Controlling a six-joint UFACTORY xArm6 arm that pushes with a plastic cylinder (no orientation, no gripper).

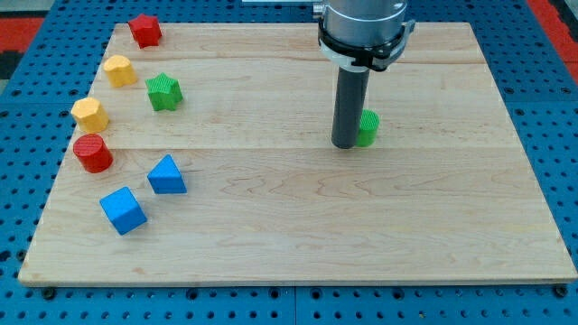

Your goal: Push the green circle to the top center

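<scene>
The green circle [368,127] stands on the wooden board [298,226], a little right of the middle, partly hidden behind the rod. My tip [344,144] rests on the board right against the green circle's left side, slightly toward the view's bottom of it.
Along the view's left stand a red star [144,30], a yellow block [119,69], a green star [164,92], a yellow hexagon [89,113], a red circle [92,153], a blue triangle [166,175] and a blue cube [123,209]. A blue pegboard [551,135] surrounds the board.
</scene>
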